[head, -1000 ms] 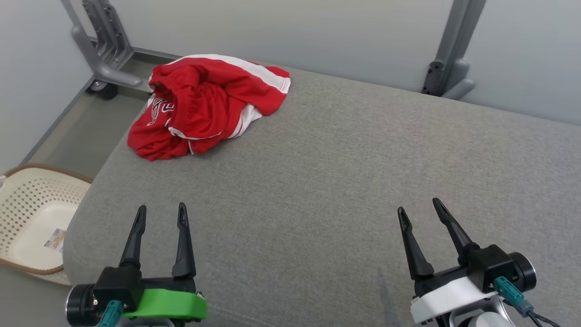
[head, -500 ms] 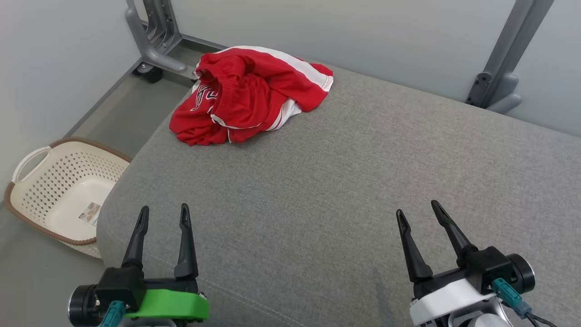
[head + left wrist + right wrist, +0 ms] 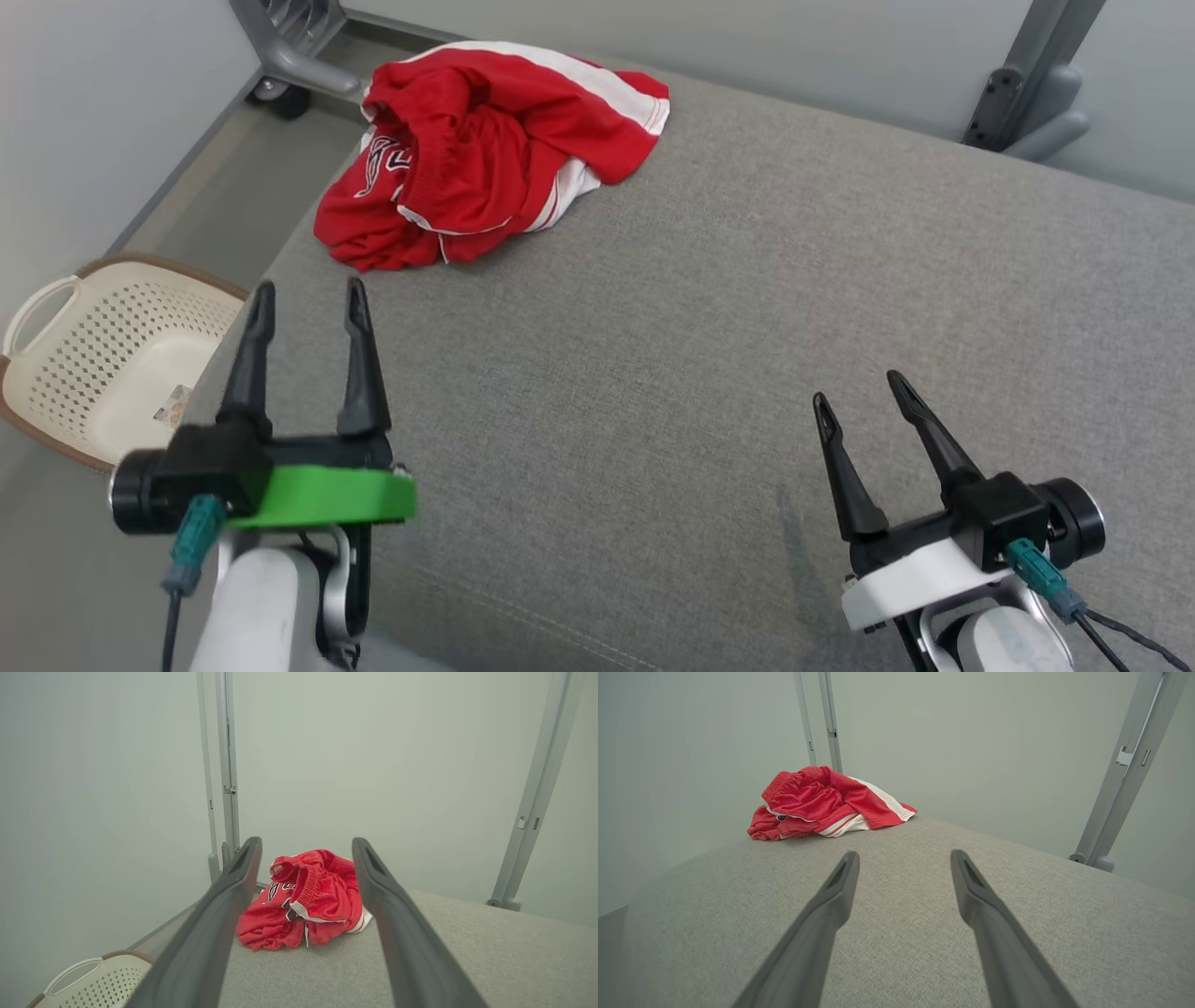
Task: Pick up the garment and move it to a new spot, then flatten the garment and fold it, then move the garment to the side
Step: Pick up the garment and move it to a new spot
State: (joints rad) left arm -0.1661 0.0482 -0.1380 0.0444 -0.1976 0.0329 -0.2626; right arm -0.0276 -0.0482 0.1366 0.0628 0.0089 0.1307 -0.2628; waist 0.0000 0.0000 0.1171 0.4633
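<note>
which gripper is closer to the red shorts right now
Left. The left gripper sits open a little short of the red shorts, fingers pointing at them. The right gripper, also open, is far off across the grey cushion.

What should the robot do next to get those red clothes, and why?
Probably reach the left gripper forward toward the red garment. It is open and empty and points at the crumpled heap, which lies untouched at the far left corner of the grey cushion. The right gripper, also open, sits much farther from it.
</note>
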